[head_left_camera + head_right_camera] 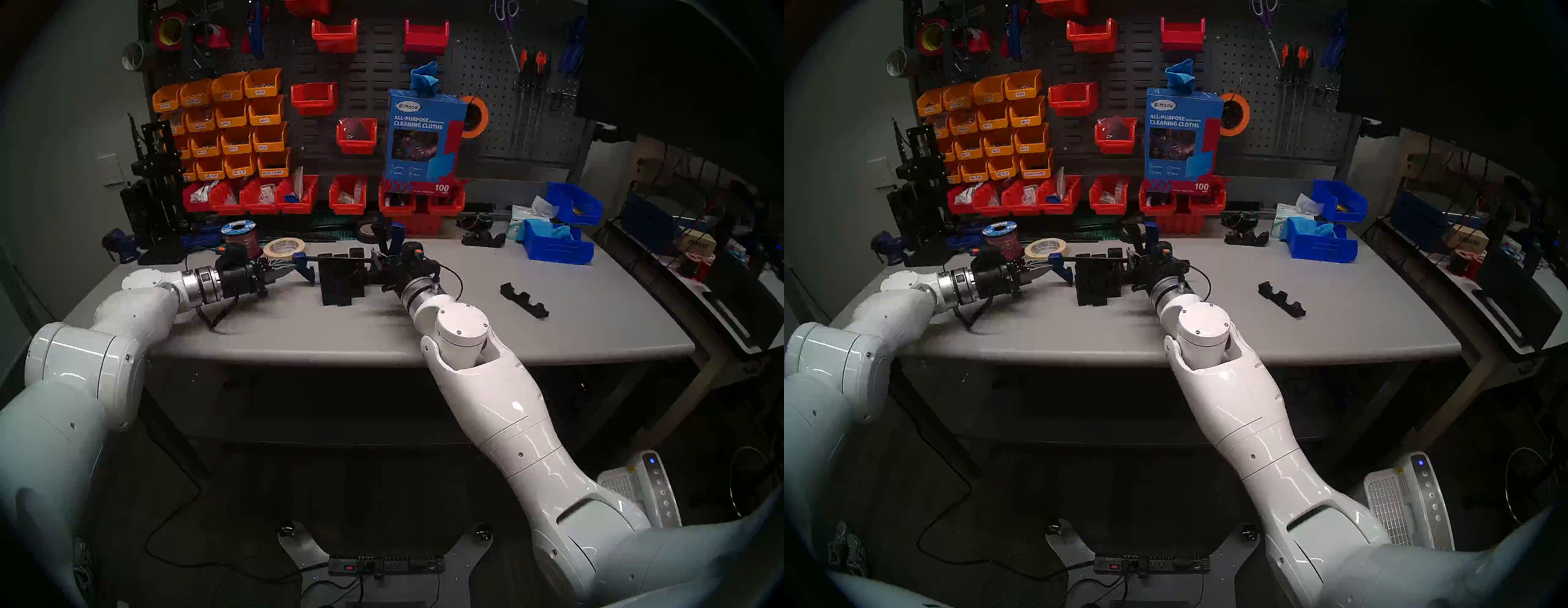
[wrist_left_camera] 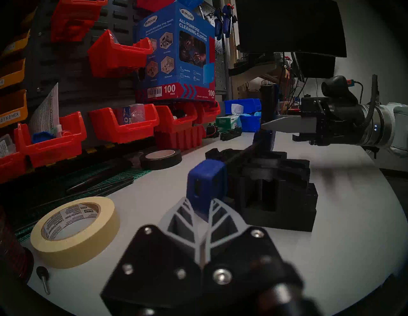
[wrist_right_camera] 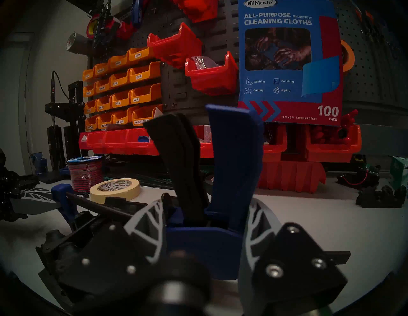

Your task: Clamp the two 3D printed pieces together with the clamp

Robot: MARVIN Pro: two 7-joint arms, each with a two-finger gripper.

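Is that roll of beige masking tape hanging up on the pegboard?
No: the masking tape lies flat on the grey table, beside the left gripper, as the left wrist view shows.

Right wrist view. The right gripper (image 3: 205,234) has its two white ribbed fingers (image 3: 146,222) closed on the blue body of the clamp (image 3: 220,220). The clamp's black trigger and blue handle stand upright between the fingers. Its thin black bar runs leftward to a second blue jaw, where the other gripper's white fingertip (image 3: 33,205) meets it at the view's left edge. Black 3D printed pieces (image 3: 88,222) sit under the bar on the grey worktop (image 3: 320,220). Toward the worktop's back edge: a roll of masking tape (image 3: 115,189) and, just beside it, a spool of red-and-black wire (image 3: 85,174). Behind, red and orange bins and a box of cleaning cloths (image 3: 287,61).
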